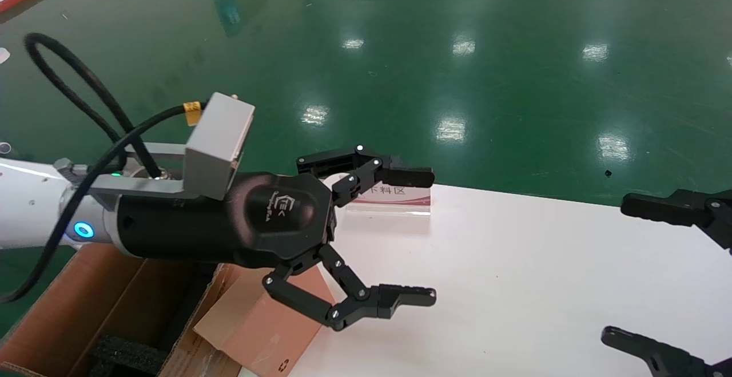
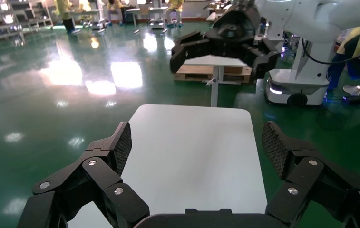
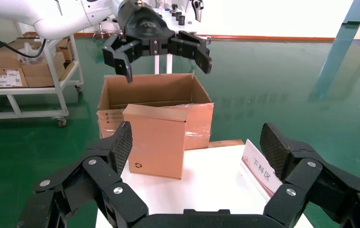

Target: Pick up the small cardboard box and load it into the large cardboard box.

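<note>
A: Status? Where's the small flat brown cardboard box [image 3: 154,140]?

B: On the edge of the white table [image 1: 543,285], upright, leaning on the long deep brown corrugated carton [image 3: 154,90] beside the table. Not inside it yet.

A: Left gripper [image 1: 400,234]?

B: Above that corner, jaws spread wide, holding nothing.

A: Right gripper [image 1: 646,274]?

B: Over the table's opposite end, well apart from the box; jaws also spread, empty.

A: Progress?

B: I judge early. Grasp, lift and loading all remain.
</note>
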